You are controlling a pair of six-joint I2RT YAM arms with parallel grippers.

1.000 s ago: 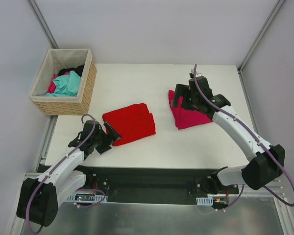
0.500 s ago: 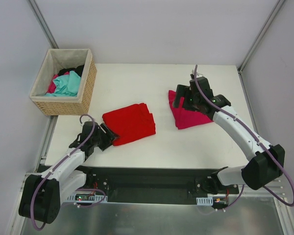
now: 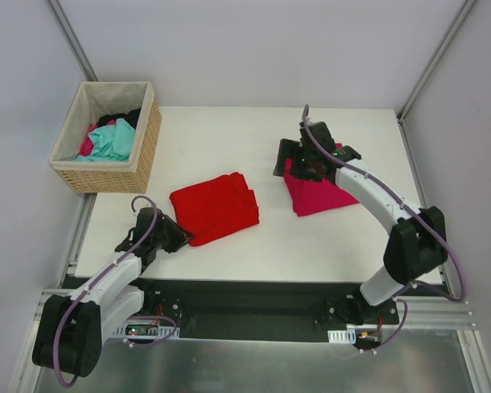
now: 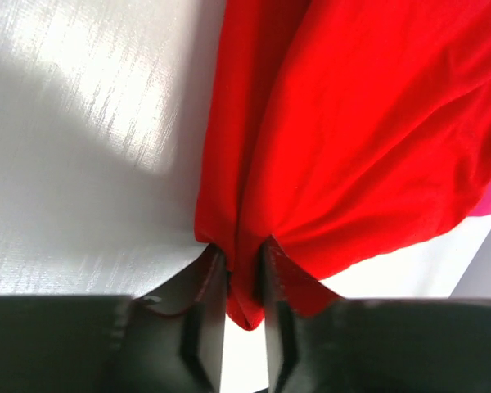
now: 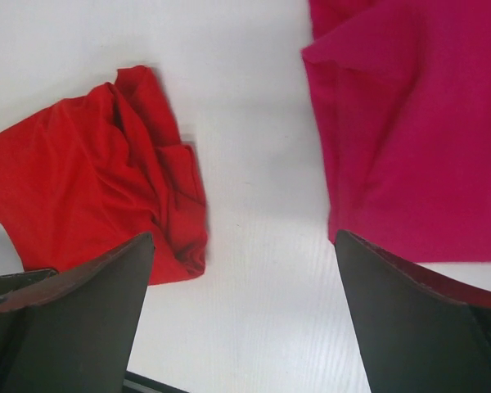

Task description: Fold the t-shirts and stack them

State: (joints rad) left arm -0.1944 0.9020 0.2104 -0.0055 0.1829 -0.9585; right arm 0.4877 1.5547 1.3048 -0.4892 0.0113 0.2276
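As seen from above, shows the red t-shirt (image 3: 215,206) folded to a rough square on the white table (image 3: 229,135), left of centre and turned a little askew. Shows its right edge bunched in loose, uneven layers. Has its near-left corner pinched by the left gripper (image 4: 244,250), with the fingers drawn narrow, 1 on each side of a gathered fold of red cloth and touching it. Puts that gripper low over the table's near-left part, at the shirt's edge.

Finds the magenta-pink t-shirt (image 3: 321,195) on the right half of the table, well apart from the red one. Shows it folded as well, to a rough rectangle.

Places the right gripper (image 5: 244,237) over the far-left edge of the pink shirt, with fingers spread wide and nothing between them. In the right wrist view, frames bare table between the 2 fingers, pink cloth at the right finger's tip, and red cloth beyond the left finger. Cannot tell from any view whether those fingertips touch the pink cloth.

Shows a wicker basket (image 3: 102,176) at the table's far-left corner, lined in pale fabric and holding a heap of teal, pink and dark garments.
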